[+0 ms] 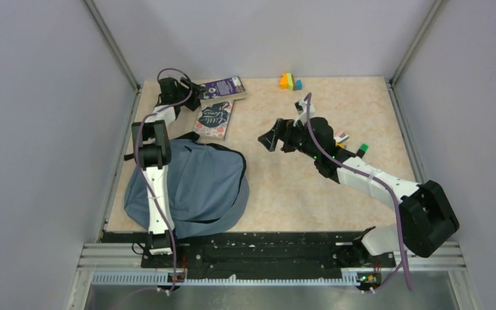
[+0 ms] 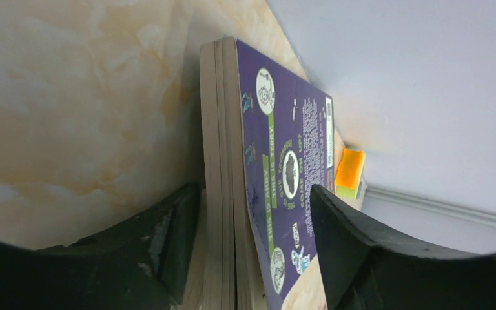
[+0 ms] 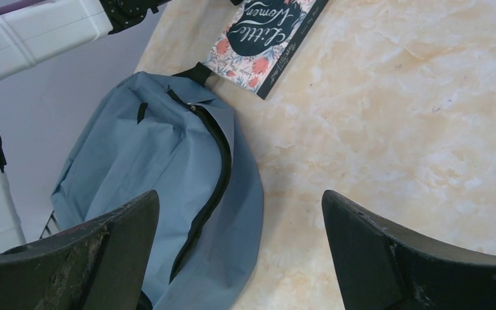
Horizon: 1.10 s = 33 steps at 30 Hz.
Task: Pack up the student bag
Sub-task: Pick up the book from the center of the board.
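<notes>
- Lying slumped near-left on the beige marbled bench (image 1: 336,194): large dusty-blue fabric student bag (image 1: 200,184), dark zipper showing.
- Right gripper (image 1: 272,139) over mid-bench, jaws spread wide, holding nothing.
- Floral-cover paperback book (image 1: 214,119) flat just beyond the bag's top.
- Left gripper (image 2: 252,194) far-left, jaws parted astride a purple paperback book (image 2: 284,148); gap visible on the cover side.

Student bag (image 1: 200,187) reads to me as soft matt cloth. Purple book (image 2: 284,168) beyond the bag: glossy cover, rough paper page edges. Table (image 1: 297,187) under the bag: smooth, marbled. Right gripper (image 3: 240,219): fingers (image 3: 103,252) scuffed matt black plastic.
</notes>
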{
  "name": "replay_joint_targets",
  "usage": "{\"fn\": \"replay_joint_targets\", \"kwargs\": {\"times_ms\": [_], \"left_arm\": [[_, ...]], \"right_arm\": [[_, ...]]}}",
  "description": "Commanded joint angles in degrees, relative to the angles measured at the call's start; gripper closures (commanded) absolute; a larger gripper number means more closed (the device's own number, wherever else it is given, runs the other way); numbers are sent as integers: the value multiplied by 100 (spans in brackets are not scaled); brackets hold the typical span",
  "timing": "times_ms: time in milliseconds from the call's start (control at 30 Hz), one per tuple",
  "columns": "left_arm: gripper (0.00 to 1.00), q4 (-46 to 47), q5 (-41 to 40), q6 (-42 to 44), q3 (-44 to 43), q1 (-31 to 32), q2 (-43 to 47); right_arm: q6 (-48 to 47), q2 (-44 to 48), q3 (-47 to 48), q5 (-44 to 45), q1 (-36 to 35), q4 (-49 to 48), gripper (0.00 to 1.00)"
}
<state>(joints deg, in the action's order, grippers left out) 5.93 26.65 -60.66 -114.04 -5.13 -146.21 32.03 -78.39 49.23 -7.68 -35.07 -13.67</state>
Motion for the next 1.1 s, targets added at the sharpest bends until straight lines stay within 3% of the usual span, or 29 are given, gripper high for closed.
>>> {"fn": "replay_joint_targets", "kwargs": {"times_ms": [0,233,433,700,833,1067], "left_arm": [[37,280,192,-273,-176,108,-186],[71,527,229,-370,-121,108,-123],[100,1542,181,-617,437,91,175],[100,2605,106,-540,1184,95,905],[100,3533,113,-764,1996,108,1664],[100,4144,397,-655,2862,149,3028]], "right_arm": [[57,149,289,-58,47,-164,6],[59,199,280,-43,44,-107,7],[0,317,236,53,49,-2,7],[-147,554,154,212,46,113,7],[-666,759,324,397,58,545,5],[-1256,1387,419,593,248,1066,1]]}}
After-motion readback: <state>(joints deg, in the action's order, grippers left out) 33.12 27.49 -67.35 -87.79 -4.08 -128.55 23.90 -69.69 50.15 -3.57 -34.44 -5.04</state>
